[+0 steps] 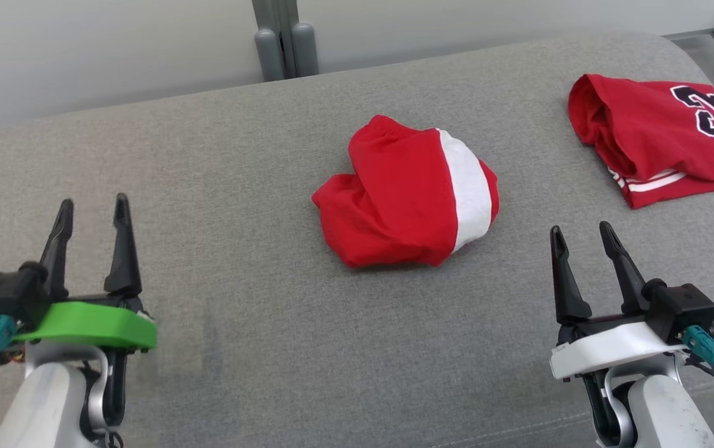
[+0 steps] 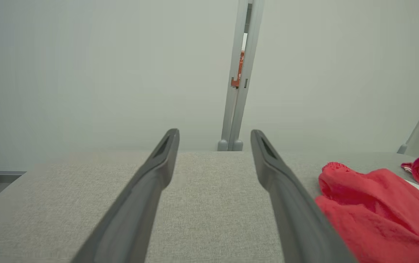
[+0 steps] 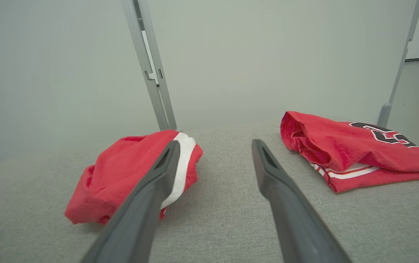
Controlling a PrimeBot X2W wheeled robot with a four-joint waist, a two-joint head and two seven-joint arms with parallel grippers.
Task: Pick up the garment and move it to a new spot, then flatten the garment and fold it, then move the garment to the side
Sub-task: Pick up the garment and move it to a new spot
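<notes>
Layout at the outset of a pick. The red garment, marked by a white band, lies bunched in a heap at the middle of the grey cushion. A numbered jersey lies well apart from it at the far right edge, loosely folded.

The left gripper sits low at the near left and the right gripper at the near right, both well short of the heap. Each has its two dark fingers spread wide, with nothing between them and nothing in hold. The left wrist view shows bare cushion ahead of that pair, with the garment off to one side.

Judged from this arrangement, the heap is the piece to be picked up and nothing of the task is yet done.

Hazards:
- The folds overlap, and which edge is hem or waistband cannot be told from these views. A pinch taken at the crown would likely catch several layers, so the cloth would rise as a ball and not hang open.
- A pinch pressed too deep may catch the cushion's weave along with the cloth.
- A carry toward the right risks dragging the garment onto the jersey and disturbing its fold.
- Grips taken at unmatched corners would leave a twist that hinders flattening.
</notes>
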